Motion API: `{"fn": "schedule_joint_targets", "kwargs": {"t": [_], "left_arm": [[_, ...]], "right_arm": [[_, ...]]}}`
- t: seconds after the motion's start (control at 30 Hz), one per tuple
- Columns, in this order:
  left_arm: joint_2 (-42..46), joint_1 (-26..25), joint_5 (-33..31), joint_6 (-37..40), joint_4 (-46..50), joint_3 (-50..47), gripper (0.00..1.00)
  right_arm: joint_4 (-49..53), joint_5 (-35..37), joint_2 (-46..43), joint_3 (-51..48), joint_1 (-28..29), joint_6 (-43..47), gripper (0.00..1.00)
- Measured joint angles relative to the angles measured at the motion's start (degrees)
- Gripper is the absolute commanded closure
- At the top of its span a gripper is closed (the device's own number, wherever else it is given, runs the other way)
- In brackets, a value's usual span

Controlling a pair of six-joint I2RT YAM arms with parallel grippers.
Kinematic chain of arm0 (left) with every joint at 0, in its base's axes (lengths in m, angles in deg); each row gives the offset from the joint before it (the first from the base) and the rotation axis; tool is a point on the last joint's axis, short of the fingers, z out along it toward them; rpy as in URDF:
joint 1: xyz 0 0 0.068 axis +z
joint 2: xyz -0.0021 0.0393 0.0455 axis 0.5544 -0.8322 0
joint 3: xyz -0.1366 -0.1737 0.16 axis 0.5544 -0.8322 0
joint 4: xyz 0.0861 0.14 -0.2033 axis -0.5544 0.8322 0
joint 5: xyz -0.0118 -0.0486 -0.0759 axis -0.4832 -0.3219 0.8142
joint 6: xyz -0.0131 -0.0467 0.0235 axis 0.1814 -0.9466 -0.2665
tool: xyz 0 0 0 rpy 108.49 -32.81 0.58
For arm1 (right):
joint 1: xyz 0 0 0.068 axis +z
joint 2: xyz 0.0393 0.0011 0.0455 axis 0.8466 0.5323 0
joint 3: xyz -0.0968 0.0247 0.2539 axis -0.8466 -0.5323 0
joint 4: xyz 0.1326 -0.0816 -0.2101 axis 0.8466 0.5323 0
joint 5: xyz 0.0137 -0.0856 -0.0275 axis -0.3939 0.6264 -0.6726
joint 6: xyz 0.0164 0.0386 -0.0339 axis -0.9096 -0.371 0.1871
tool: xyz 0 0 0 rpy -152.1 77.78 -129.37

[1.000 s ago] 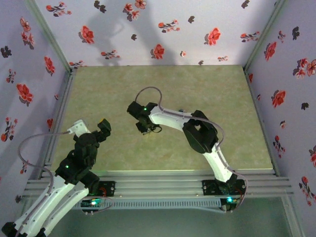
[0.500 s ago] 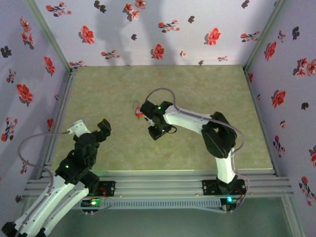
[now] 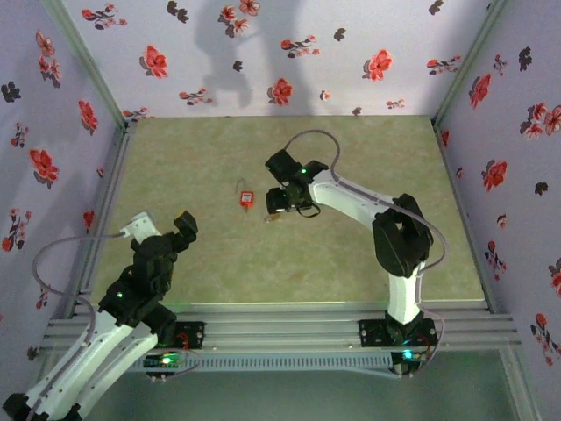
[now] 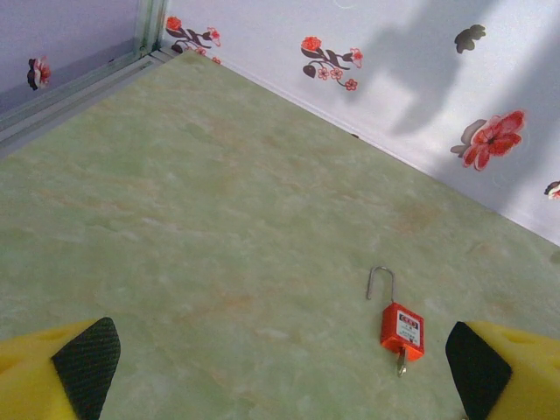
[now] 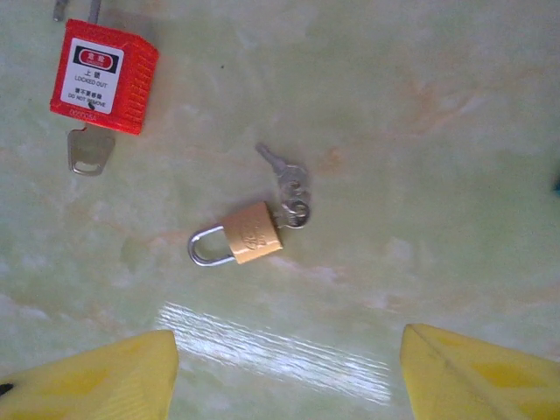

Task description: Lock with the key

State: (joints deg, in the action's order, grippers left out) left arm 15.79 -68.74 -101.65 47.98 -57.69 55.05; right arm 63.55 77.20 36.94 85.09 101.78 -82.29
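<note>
So, right gripper (image 5: 284,381): yellow fingers spread apart, nothing held, hanging just over the small brass padlock (image 5: 249,234) | silver keys (image 5: 287,185) touching its bottom end, flat on the green marbled table (image 5: 437,131) | red plastic padlock (image 5: 103,77) lying nearby | left gripper (image 4: 280,367): wide open, empty.

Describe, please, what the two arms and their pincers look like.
The left arm and right arm both have white links, black joints and small green lights, and each trails a looping grey cable. The left pincer has yellow fingers faced with black pads. The right pincer is yellow too.
</note>
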Motion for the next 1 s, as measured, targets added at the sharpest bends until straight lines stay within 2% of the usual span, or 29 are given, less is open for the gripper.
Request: {"fn": "schedule_joint_targets", "kwargs": {"t": [0.27, 0.33, 0.43, 0.53, 0.83, 1.0], "left_arm": [[0.0, 0.0, 0.0, 0.0, 0.0, 0.0, 0.0], [0.0, 0.0, 0.0, 0.0, 0.02, 0.0, 0.0], [0.0, 0.0, 0.0, -0.02, 0.02, 0.0, 0.0], [0.0, 0.0, 0.0, -0.2, 0.02, 0.0, 0.0], [0.0, 0.0, 0.0, -0.42, 0.07, 0.0, 0.0], [0.0, 0.0, 0.02, -0.44, 0.39, 0.0, 0.0]], "right_arm": [[1.01, -0.42, 7.72, 5.35, 1.62, -13.35, 0.29], [1.09, 0.48, 7.93, 6.14, 2.08, -16.11, 0.29], [1.22, 2.45, 7.91, 6.64, 2.82, -20.09, 0.37], [1.53, 3.78, 7.91, 6.62, 3.26, -24.17, 0.39], [3.98, 5.46, 8.0, 7.34, 3.41, -35.06, 0.38], [7.34, 5.44, 11.28, 13.11, 3.3, -39.54, 0.38]]}}
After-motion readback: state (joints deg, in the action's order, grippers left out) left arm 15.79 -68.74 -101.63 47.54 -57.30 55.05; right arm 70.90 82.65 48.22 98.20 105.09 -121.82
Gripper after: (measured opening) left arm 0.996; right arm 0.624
